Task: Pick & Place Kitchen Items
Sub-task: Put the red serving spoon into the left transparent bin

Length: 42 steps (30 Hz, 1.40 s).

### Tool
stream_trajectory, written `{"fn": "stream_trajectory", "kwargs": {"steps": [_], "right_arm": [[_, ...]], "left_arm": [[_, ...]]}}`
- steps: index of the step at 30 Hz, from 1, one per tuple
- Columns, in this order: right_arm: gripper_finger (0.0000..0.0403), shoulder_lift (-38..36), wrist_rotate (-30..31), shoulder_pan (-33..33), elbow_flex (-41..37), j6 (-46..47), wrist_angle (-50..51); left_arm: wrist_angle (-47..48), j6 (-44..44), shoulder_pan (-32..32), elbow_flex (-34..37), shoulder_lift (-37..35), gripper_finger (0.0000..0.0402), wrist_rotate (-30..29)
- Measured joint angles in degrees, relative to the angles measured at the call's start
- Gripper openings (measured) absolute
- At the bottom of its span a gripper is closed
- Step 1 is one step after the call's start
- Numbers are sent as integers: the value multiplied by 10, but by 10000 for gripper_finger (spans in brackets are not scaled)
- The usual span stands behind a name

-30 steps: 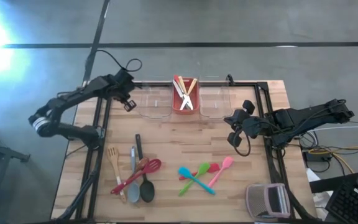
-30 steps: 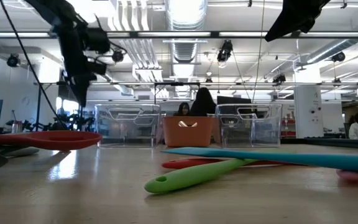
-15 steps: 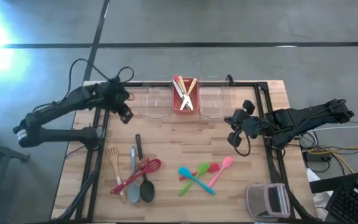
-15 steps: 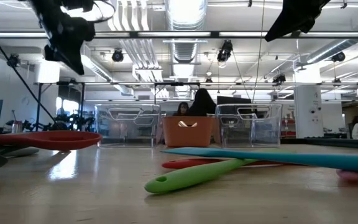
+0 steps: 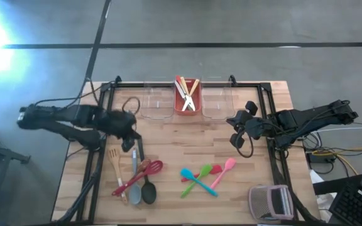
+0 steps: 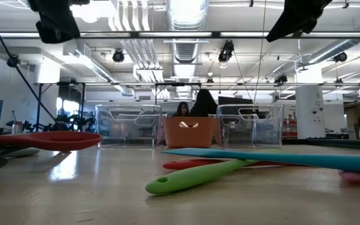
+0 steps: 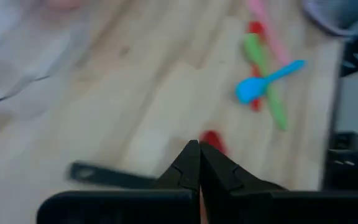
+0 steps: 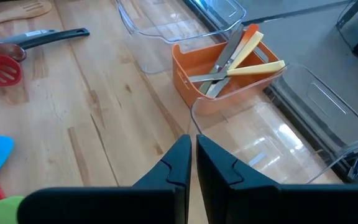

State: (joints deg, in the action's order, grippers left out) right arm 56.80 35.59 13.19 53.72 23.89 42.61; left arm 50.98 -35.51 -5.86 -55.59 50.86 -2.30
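Table (image 5: 168, 135) w/ red bin (image 5: 186, 103) at back centre. Left gripper (image 5: 128, 137) over big utensils (image 5: 137, 176), fingers pressed together, apparently empty. Right gripper (image 5: 237, 125) near clear bin (image 5: 216, 100), closed, empty. Small spoons (image 5: 205, 177) front-centre.

Three bins (image 5: 186, 97) at table's (image 5: 168, 135) rear, large utensils (image 5: 135, 176) front-left, small spoons (image 5: 206, 177) front-centre

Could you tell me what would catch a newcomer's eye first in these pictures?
Probably the red bin at the table's far edge, holding knives between two clear bins. Next come two utensil clusters near the front: big spoons and spatulas on the left, and small bright spoons in the middle. The left gripper moves quickly, fingers together, well above the back of the big cluster, while the right gripper waits beside the right clear bin.
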Motion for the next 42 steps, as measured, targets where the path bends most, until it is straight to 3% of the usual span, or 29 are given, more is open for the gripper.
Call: {"fn": "stream_trajectory", "kwargs": {"steps": [8, 15, 22, 34, 42], "right_arm": [[18, 0, 0, 0, -4, 1, 0], [18, 0, 0, 0, -4, 1, 0], [18, 0, 0, 0, -4, 2, 0], [18, 0, -1, 0, -4, 1, 0], [18, 0, -1, 0, -4, 2, 0]], "left_arm": [[-30, -105, -189, -15, 46, 5, -99], [-30, -204, -272, -35, 107, 5, -112], [-23, -275, -306, -59, 185, 17, -71], [-8, -299, -312, -96, 288, 146, -21], [0, -273, -319, -92, 325, 174, -13]]}}
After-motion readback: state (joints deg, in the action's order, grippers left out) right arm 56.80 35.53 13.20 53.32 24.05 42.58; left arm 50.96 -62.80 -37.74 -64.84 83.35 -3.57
